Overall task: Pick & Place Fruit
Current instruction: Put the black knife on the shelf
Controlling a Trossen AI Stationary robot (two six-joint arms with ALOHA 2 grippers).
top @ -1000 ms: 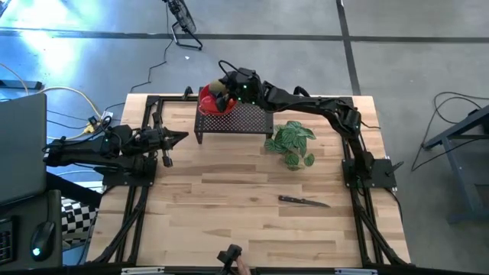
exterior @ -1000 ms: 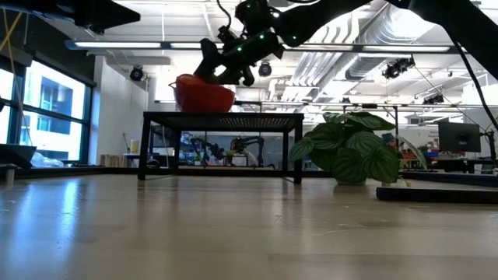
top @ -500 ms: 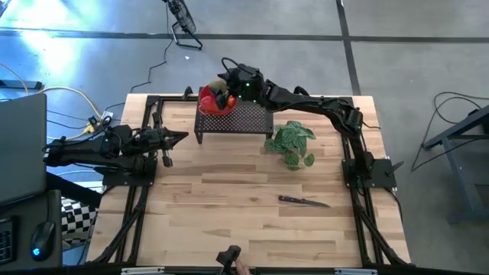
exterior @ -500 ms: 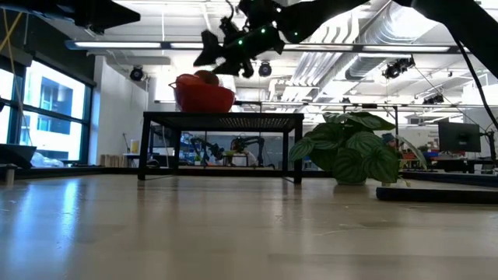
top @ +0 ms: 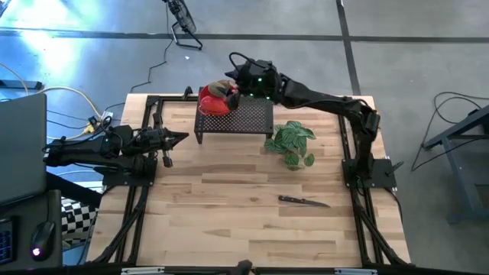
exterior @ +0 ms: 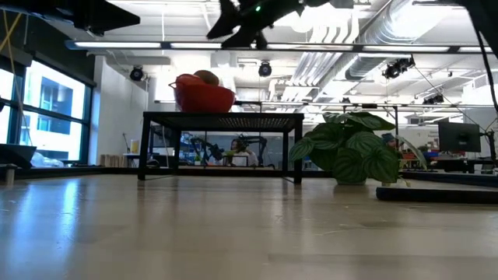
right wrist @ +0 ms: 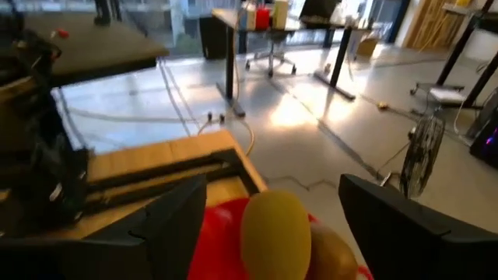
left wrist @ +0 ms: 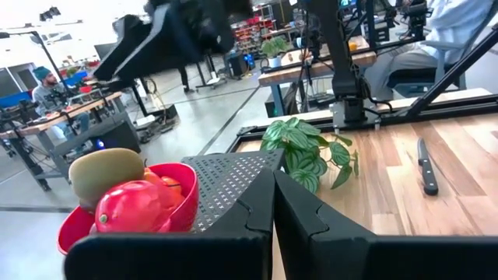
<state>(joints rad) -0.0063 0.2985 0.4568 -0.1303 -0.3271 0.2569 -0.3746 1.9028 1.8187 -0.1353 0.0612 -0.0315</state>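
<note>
Fruit (left wrist: 128, 204) sits heaped in a red bowl (top: 215, 101) at the 9 o'clock end of a black mesh stand (top: 238, 121), toward 12 o'clock on the tabletop (top: 244, 225); no pieces show loose on the wood, so the placing appears largely or wholly done, though pieces deep in the bowl cannot be counted. The right gripper (right wrist: 268, 206) hangs above the bowl with its jaws spread wide and nothing between them, an olive-green oval piece (right wrist: 274, 231) lying just below. The left gripper (top: 170, 137) waits clenched and empty at 9 o'clock, while a knife (top: 303, 201) and leafy plant (top: 293, 142) lie apart.
</note>
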